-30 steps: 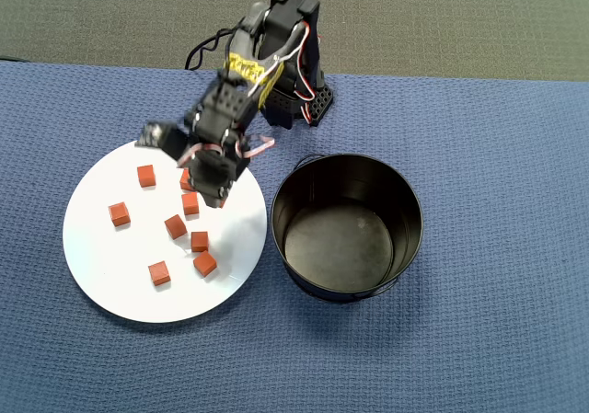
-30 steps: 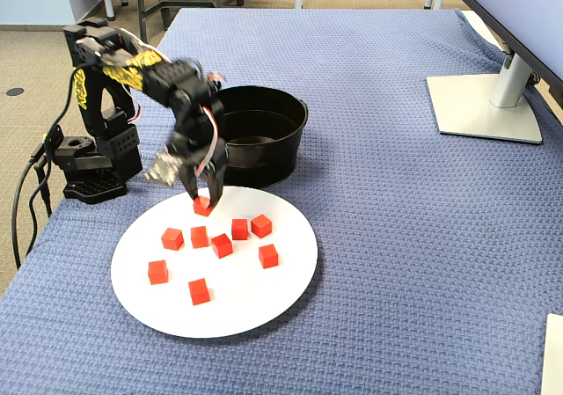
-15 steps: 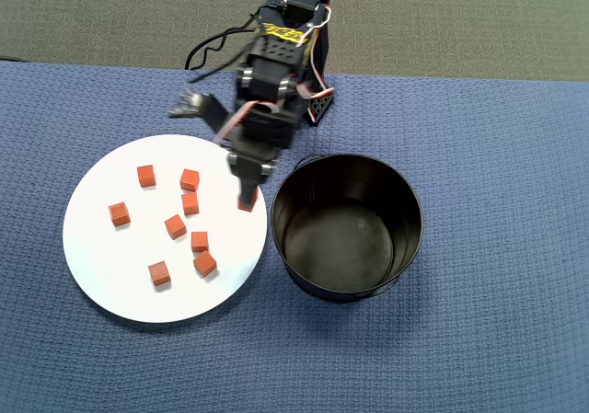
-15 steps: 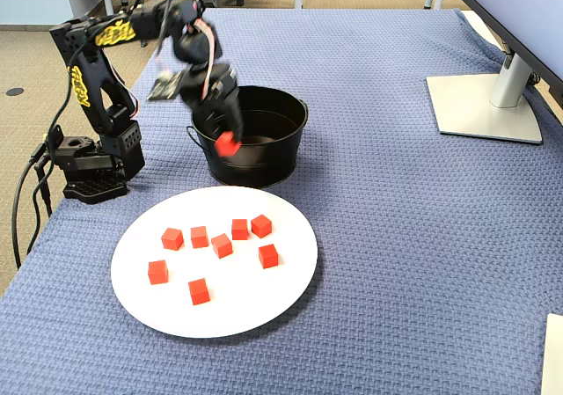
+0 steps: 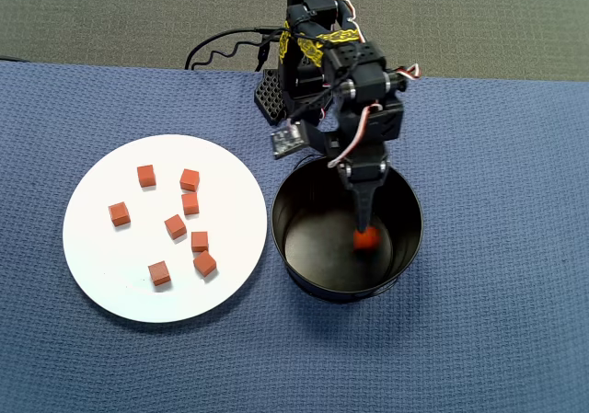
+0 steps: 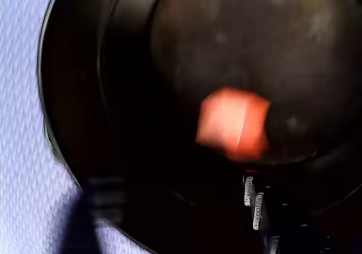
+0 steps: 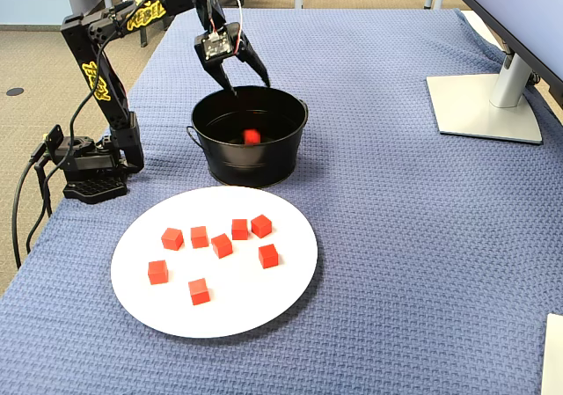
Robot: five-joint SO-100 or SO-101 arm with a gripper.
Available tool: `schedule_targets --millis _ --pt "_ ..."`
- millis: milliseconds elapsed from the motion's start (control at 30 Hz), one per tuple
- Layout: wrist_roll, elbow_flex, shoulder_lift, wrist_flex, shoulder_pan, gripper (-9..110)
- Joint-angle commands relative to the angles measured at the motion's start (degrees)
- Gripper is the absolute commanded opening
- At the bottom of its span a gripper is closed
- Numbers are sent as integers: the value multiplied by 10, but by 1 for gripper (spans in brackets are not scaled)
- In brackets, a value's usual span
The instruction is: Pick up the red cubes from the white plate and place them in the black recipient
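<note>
While the gripper (image 7: 244,85) hangs over the black recipient (image 7: 251,160) with jaws spread wide, one red cube (image 7: 252,135) is seen inside, eight red cubes (image 5: 176,226) left on the white plate (image 5: 101,275); a straight lift clear of the rim is advised

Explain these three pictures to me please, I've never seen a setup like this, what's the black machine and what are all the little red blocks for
The black machine is a small robot arm ending in a two-finger gripper. One picture looks straight down, one looks from the table's side, and the blurry one comes from a camera riding on the arm. On the blue cloth lie a white plate with eight red cubes and a black pot. The gripper's fingers are spread open above the pot, holding nothing; a ninth cube is inside the pot, blurred, so apparently just dropped.
</note>
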Motion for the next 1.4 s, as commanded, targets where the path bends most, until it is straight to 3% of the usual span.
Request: schedule_targets --millis 0,233,567,767,1100,1367 --pt "-48 -49 11 22 83 33" --pt "-218 -46 -5 25 301 27" --pt "-689 143 -20 -117 508 26" --pt "-868 258 -6 -211 578 26" --pt "-875 255 -66 -254 591 26" --pt "-794 225 -118 -268 585 24"
